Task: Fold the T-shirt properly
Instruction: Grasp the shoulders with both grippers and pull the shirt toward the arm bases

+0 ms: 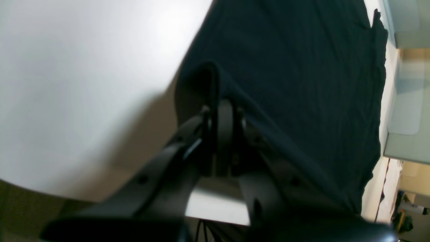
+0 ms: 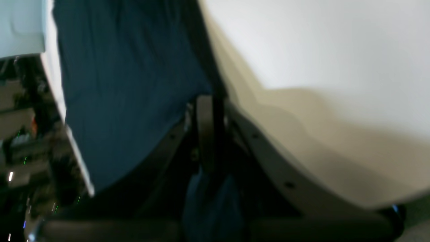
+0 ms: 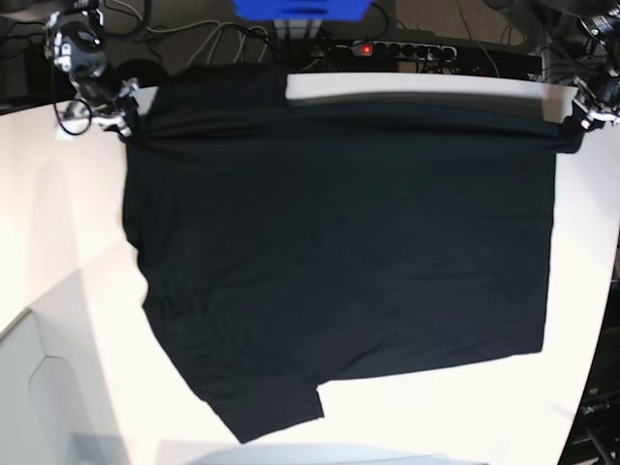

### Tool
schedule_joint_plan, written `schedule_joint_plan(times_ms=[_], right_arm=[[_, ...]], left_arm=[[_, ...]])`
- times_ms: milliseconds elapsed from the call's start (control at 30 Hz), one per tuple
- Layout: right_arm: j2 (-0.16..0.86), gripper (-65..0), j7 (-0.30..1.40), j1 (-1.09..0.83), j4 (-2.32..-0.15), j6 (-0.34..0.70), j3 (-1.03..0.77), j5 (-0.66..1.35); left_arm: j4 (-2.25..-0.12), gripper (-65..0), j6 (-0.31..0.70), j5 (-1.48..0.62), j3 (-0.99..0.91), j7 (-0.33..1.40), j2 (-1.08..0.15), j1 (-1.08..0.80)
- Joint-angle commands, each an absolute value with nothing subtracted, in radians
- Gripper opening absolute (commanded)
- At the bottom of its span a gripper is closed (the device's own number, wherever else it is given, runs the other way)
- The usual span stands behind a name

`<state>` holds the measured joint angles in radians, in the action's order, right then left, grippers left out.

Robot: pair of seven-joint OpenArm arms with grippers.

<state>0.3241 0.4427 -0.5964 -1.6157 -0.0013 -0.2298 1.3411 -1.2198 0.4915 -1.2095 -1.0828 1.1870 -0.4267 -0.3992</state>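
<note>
The black T-shirt point(image 3: 339, 262) lies spread over the white table point(image 3: 58, 223), its far edge held up between my grippers, with a sleeve point(image 3: 262, 407) pointing toward the near edge. At the far right corner of the cloth, my left gripper point(image 3: 578, 121) is shut on its edge. In the left wrist view a raised fold of the T-shirt point(image 1: 295, 74) is pinched in the left gripper point(image 1: 220, 107). At the far left corner my right gripper point(image 3: 126, 121) is shut on the hem. In the right wrist view the right gripper point(image 2: 206, 104) clamps the border of the T-shirt point(image 2: 127, 84).
Behind the table's far edge run a power strip point(image 3: 436, 48) with a red light, cables and a blue object point(image 3: 300, 8). A white raised panel point(image 3: 39, 387) sits at the near left corner. The table's right edge curves in by the left arm.
</note>
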Motion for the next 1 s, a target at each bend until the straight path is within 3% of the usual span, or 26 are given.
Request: schedule_joint_plan(times_ms=[0, 300, 600, 967], right_arm=[[0.335, -65.0, 0.426, -0.613, -1.641, -0.007, -0.246, 1.348], [0.335, -65.0, 0.420, -0.696, -1.779, -0.007, -0.259, 1.348], [0.300, -65.0, 0.429, -0.816, -1.877, -0.008, -0.381, 1.348], [0.289, -65.0, 0.430, -0.872, -1.913, -0.007, -0.392, 1.348]], left_arm=[[-1.237, -64.8, 0.495, -1.230, -1.095, 1.168, -0.455, -0.407], [-1.250, -64.8, 0.496, -1.168, -1.129, 1.168, -0.455, -0.412], [-1.480, -64.8, 0.496, -1.102, -1.122, 1.170, -0.401, -0.498], [-1.501, -64.8, 0.487, -1.096, -1.181, 1.176, -0.397, -0.506]])
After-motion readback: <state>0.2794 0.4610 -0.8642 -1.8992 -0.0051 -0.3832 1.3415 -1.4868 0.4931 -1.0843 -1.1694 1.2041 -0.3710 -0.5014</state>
